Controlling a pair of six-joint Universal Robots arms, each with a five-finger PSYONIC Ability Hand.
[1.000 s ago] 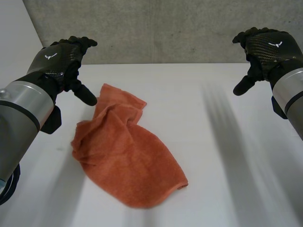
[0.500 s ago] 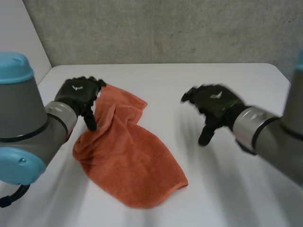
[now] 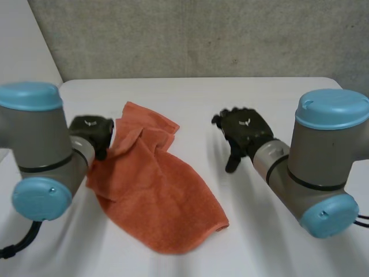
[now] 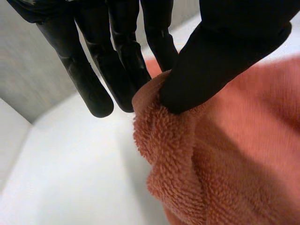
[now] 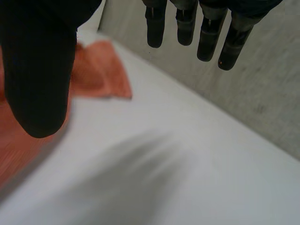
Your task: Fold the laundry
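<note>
A crumpled orange towel [image 3: 155, 190] lies on the white table [image 3: 277, 92], running from the far left toward the near middle. My left hand [image 3: 92, 130] is down at the towel's left edge. In the left wrist view its thumb [image 4: 234, 51] and fingers pinch a raised fold of that towel [image 4: 225, 154] edge. My right hand [image 3: 245, 130] hovers low over bare table to the right of the towel, apart from it. Its fingers [image 5: 206, 33] are straight and spread and hold nothing, with the towel [image 5: 98, 75] beyond its thumb.
A grey wall [image 3: 202, 34] runs along the table's far edge, and a white panel [image 3: 23, 46] stands at the far left. Bare table lies right of the towel and in front of it.
Both arms have come down from high above the table. The left hand reached the towel's left edge and closed on it. The right hand swung inward and lowered, staying open.
</note>
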